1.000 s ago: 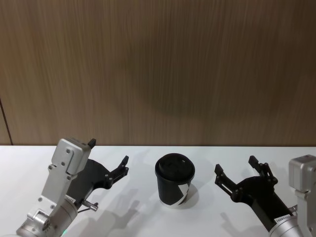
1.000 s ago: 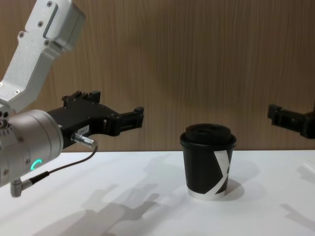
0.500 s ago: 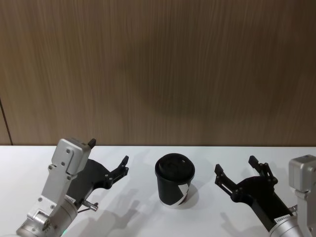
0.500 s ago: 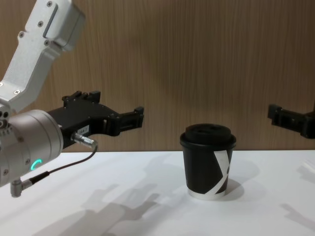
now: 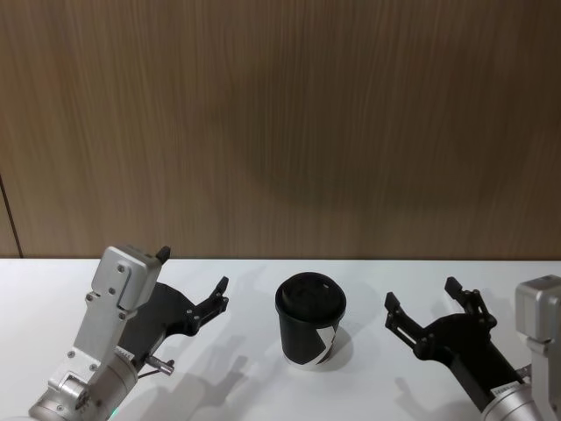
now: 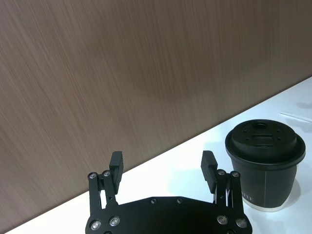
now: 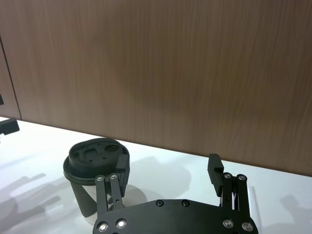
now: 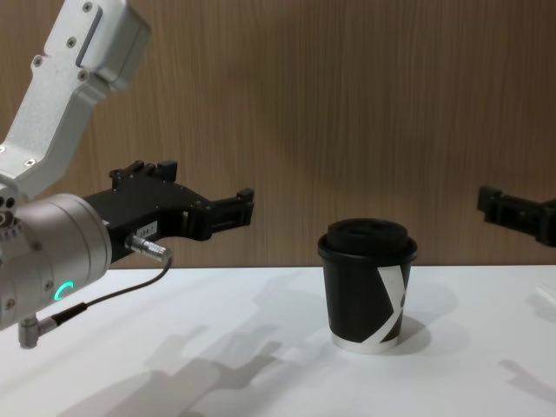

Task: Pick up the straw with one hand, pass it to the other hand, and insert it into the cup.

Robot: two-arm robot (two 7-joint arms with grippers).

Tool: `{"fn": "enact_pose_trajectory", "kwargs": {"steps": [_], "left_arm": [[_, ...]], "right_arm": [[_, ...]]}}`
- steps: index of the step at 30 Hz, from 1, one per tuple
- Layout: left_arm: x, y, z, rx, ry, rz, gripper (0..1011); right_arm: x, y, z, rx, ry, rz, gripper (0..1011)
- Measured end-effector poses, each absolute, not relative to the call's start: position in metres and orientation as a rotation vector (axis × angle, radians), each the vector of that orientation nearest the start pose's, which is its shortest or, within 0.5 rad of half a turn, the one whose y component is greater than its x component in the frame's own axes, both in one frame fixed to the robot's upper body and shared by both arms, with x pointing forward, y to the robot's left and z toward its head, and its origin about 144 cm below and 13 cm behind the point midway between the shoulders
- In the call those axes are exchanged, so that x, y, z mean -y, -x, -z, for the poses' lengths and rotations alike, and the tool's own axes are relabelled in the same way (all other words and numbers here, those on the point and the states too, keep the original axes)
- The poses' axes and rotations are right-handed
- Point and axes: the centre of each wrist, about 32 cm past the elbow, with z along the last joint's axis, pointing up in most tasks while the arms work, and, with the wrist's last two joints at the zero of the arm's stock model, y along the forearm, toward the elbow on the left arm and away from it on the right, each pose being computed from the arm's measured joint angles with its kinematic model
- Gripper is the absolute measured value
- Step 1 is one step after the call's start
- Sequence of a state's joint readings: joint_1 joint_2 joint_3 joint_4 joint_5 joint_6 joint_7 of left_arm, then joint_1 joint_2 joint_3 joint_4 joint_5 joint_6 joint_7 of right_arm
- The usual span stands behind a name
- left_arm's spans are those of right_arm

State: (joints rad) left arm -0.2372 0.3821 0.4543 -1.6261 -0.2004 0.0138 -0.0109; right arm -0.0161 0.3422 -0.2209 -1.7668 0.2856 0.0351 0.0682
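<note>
The black cup with its domed lid stands upright on the white table, midway between my two arms; the chest view shows the cup and its white side mark. My left gripper hovers open and empty to the cup's left. My right gripper hovers open and empty to its right. From the left wrist, the open left gripper points beside the cup. A thin pale line lies on the table beyond the cup; it is the straw.
A brown wood-grain wall closes off the back of the white table. A thin dark cable hangs from the left wrist. The right wrist view has the cup just behind the right gripper's finger.
My right gripper has drifted slightly to the right, away from the cup. The left arm and the cup have not moved.
</note>
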Motion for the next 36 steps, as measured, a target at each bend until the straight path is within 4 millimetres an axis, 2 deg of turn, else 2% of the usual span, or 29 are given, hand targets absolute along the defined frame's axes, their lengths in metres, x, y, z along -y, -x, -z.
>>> {"fn": "enact_pose_trajectory", "kwargs": {"steps": [18, 25, 36], "left_arm": [[-0.198, -0.492, -1.204, 0.268, -0.061, -1.124, 1003], [-0.198, -0.492, -1.204, 0.268, -0.061, -1.124, 1004], [-0.198, -0.492, -1.204, 0.268, -0.061, -1.124, 1003]], "right_arm": [[0.273, -0.43, -1.186, 0.087, 0.119, 1.337, 1001], [0.284, -0.424, -1.181, 0.035, 0.184, 1.404, 1001], [0.292, -0.425, -1.168, -0.061, 0.235, 1.458, 1001]]}}
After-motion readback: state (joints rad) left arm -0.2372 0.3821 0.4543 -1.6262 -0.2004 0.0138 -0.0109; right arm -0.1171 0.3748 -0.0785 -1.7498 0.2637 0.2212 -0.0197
